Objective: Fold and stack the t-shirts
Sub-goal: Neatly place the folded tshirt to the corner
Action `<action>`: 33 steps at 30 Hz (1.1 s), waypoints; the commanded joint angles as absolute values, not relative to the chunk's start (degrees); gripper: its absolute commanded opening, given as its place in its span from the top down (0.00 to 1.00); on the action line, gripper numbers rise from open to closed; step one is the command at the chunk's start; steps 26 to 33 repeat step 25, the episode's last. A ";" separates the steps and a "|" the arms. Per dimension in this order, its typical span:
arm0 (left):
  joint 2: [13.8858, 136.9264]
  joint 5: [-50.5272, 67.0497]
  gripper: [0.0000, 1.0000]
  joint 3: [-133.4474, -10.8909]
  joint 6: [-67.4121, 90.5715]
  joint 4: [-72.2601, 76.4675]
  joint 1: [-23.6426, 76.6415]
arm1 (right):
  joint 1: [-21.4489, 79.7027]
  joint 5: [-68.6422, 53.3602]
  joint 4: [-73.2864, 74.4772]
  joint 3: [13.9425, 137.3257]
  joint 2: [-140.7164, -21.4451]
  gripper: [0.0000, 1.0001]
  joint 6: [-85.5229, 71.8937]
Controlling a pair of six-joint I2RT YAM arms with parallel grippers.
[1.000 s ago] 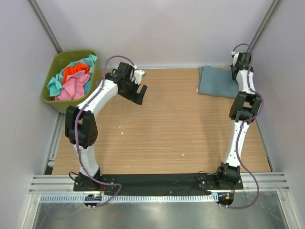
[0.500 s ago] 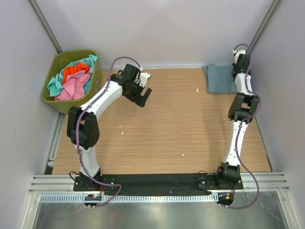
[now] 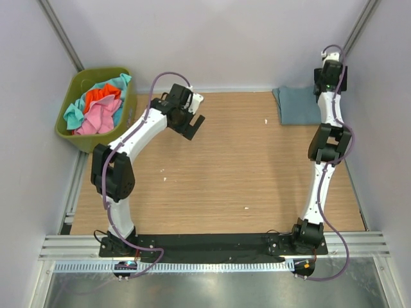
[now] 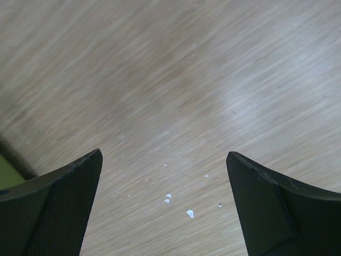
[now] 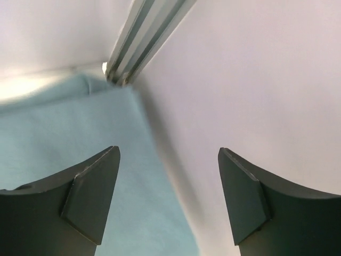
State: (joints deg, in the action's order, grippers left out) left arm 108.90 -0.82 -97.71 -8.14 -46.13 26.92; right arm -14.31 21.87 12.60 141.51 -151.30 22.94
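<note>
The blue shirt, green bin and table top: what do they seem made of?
Blue shirt: soft matte cloth, perhaps cotton; it lies flat and limp. Green bin: probably moulded plastic, smooth with a rounded rim. Table top: wood or wood-look laminate, matte; grain lines show.

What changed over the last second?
The right end effector slid the folded blue shirt right, toward the far corner. It then lifted off and is now open with nothing held. The left end effector drifted slightly right over the table and is open. The bin and its shirts stayed put.
</note>
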 commanded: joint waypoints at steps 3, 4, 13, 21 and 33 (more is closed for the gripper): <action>102.40 -11.42 0.00 -104.15 -8.88 -41.14 26.89 | -11.70 15.50 16.51 137.31 -129.05 0.11 13.19; 101.70 -11.08 0.01 -104.24 -8.88 -41.39 26.81 | -10.73 12.34 18.70 132.59 -124.67 0.07 12.49; 96.60 -14.05 0.00 -104.77 -1.86 -54.49 26.54 | 9.99 -2.67 43.24 104.90 -104.52 0.00 2.03; 89.12 -22.40 0.00 -95.53 -3.78 -49.75 22.60 | 19.77 4.66 46.75 98.78 -89.66 0.00 0.97; 87.81 -19.78 0.00 -95.19 -4.83 -48.52 17.77 | 20.30 4.21 47.38 97.92 -87.98 0.00 1.49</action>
